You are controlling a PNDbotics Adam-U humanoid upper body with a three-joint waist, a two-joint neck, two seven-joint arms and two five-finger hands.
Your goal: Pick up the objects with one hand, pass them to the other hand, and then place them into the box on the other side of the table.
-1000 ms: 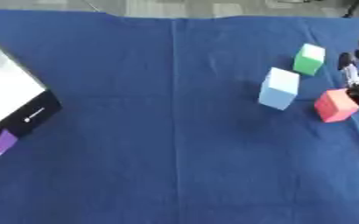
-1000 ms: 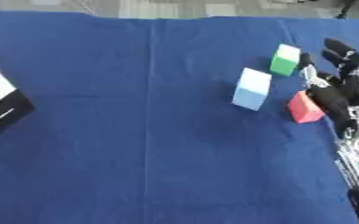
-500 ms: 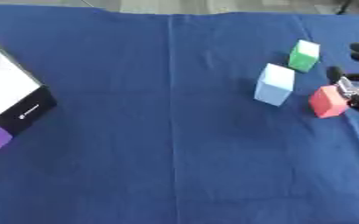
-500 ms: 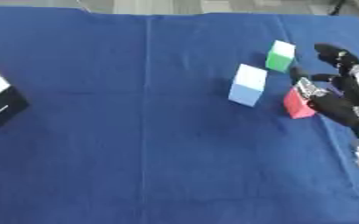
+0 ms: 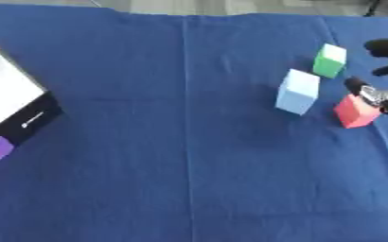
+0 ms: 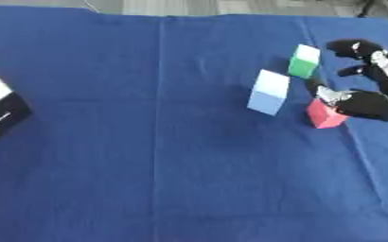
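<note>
Pick step, not yet done. My right hand [image 6: 365, 101] at red block [image 6: 322, 115], thumb above its top edge, fingers spread wide, nothing held. Block on blue cloth [image 6: 147, 142], beside light blue block [image 6: 268, 92] and green block [image 6: 303, 61]. Next: close round red block, lift, pass leftward toward box [image 5: 7, 101] at far left.

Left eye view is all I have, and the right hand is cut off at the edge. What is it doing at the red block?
Observer: In the right eye view the right hand shows more fully: thumb over the red block, fingers spread above, not closed round it.
Operator: Are the fingers touching the green block?
Observer: No. The upper fingers sit right of the green block, with blue cloth between.
Operator: Any left hand there?
Observer: None in either view.
</note>
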